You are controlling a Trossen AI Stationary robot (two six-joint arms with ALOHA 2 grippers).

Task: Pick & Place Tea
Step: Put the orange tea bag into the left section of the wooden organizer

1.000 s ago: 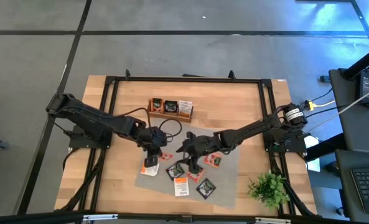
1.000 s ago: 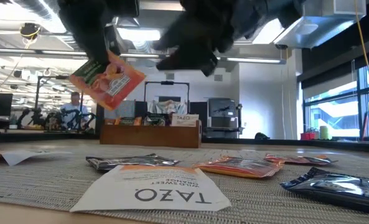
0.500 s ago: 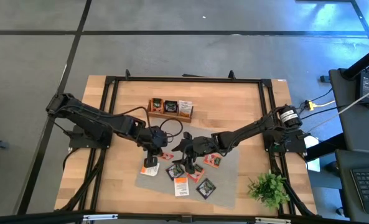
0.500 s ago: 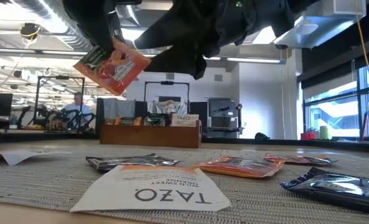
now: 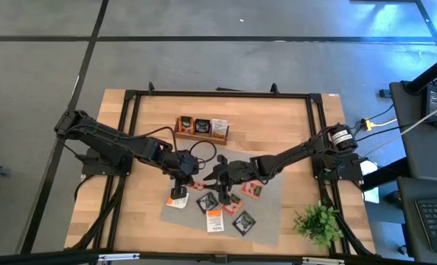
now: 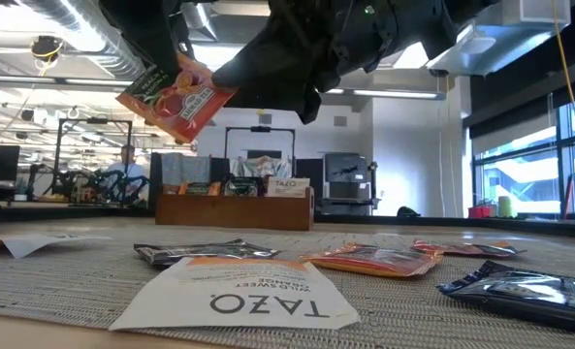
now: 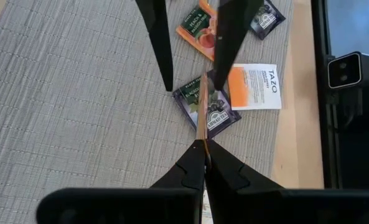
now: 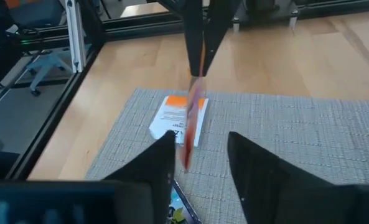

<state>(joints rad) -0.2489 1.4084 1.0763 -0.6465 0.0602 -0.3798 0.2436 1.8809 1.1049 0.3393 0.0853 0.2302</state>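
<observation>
Above the grey mat (image 5: 266,213), just at six o'clock of the wooden tray (image 5: 201,129), an orange tea sachet (image 6: 175,99) is hanging pinched in my left gripper (image 7: 204,163), whose fingers are pressed flat on its edge. My right gripper (image 8: 200,144) is reaching toward it from three o'clock, its fingers parted with the sachet close to the gap; whether they are touching it I cannot tell. To hand it over well, I judge I should be closing the right fingers squarely on the free edge before loosening the left. The low view is showing the sachet's printed face tilted; the left wrist view is showing only its thin edge, with the loose sachets (image 7: 212,102) below.
</observation>
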